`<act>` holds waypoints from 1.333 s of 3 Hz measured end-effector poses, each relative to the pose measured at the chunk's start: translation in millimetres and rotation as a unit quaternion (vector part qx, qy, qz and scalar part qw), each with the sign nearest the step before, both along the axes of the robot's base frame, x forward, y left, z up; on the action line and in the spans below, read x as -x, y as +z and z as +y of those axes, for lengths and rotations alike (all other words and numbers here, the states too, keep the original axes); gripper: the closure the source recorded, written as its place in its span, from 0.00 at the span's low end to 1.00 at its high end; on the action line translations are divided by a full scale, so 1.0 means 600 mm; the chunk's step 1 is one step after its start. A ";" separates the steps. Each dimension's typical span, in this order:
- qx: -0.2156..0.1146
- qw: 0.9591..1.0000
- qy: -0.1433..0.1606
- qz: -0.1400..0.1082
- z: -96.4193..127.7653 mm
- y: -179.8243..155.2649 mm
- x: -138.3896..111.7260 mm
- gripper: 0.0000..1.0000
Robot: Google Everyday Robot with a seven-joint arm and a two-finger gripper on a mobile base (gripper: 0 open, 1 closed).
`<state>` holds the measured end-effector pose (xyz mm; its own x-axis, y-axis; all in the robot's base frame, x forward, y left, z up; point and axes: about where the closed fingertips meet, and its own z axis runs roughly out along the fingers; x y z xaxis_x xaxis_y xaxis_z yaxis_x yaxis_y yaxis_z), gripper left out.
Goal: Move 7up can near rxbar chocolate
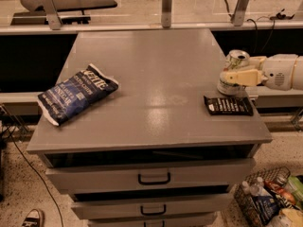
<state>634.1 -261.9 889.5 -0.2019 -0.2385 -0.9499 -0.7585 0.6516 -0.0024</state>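
A grey worktop (156,70) tops a cabinet with 3 drawers (154,174) in its front, each with a dark handle, and the uppermost drawer is pulled out a little. The hand (232,74) comes in from the right edge of the view on a white arm (284,72) and sits over the right side of the worktop, opening around the 7up can (229,87). 1 pale yellow finger (240,76) lies across the front of the can's body, and the other is hidden behind the can. The can is close to the worktop's right edge, leaning slightly, with its silver top turned up and towards the camera. Its base is at the surface, but I cannot tell whether it rests there or is lifted just clear. The rxbar chocolate (228,105) lies flat just in front of the can, on the near right part of the worktop, with its long side running roughly across the view and its white lettering facing up. The can's base and the bar's far edge are just beside each other, almost touching. Well apart from both, on the left side of the worktop, lies a blue crinkled chip bag (75,93), set at an angle. On the floor at the lower right stands a wire basket (246,200) filled with packets and bottles, and a shoe (31,218) shows at the lower left corner.
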 end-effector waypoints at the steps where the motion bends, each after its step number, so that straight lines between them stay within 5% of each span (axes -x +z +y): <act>1: 0.001 1.000 0.005 -0.001 -0.006 0.000 0.006 0.00; 2: 0.004 1.000 0.007 -0.004 -0.013 0.005 0.012 0.00; 3: 0.004 1.000 0.000 -0.026 -0.059 0.027 0.031 0.00; 4: 0.043 0.996 -0.017 -0.071 -0.136 0.109 0.069 0.00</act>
